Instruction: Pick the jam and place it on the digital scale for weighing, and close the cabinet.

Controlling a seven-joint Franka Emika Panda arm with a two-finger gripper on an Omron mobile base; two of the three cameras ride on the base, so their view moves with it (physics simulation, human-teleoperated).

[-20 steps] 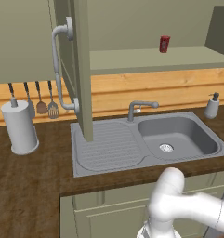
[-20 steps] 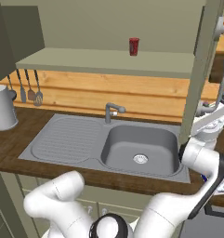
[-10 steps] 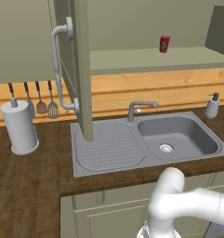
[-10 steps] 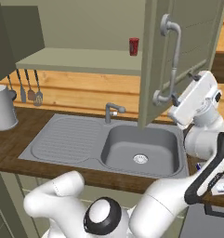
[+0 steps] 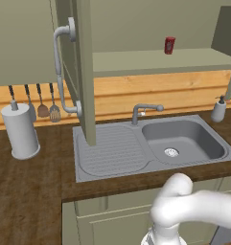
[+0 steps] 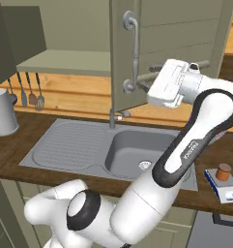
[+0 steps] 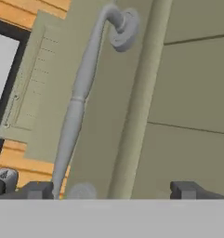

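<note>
On the far left of the bench (image 5: 26,191) stands a white paper-towel roll (image 5: 21,130), with dark-handled utensils (image 5: 42,103) hanging on the wooden wall strip behind it. Next comes the left door of the cabinet (image 5: 83,67), swung out edge-on toward the camera in the left base view, its curved grey bar handle (image 5: 60,72) running vertically. Behind it the open shelf carries a slim red can (image 5: 169,45). Below lies the grey sink (image 5: 150,146) with its drainer on the left, basin on the right and a faucet (image 5: 144,111) at the back; a soap dispenser (image 5: 218,109) sits at the basin's right rear corner.

In the right base view the right cabinet door (image 6: 137,48) stands partly swung in front of the shelf, its long grey handle (image 6: 133,53) upright. The hand (image 6: 148,80) is just right of that handle, pointing left toward it; its fingers (image 7: 39,189) are spread wide in the hand view, released and holding nothing, with the handle running up from beside the left tip.

At the far right of the bench, the jam (image 6: 224,171) stands upright on the digital scale (image 6: 225,186), long axis vertical, lid up.
</note>
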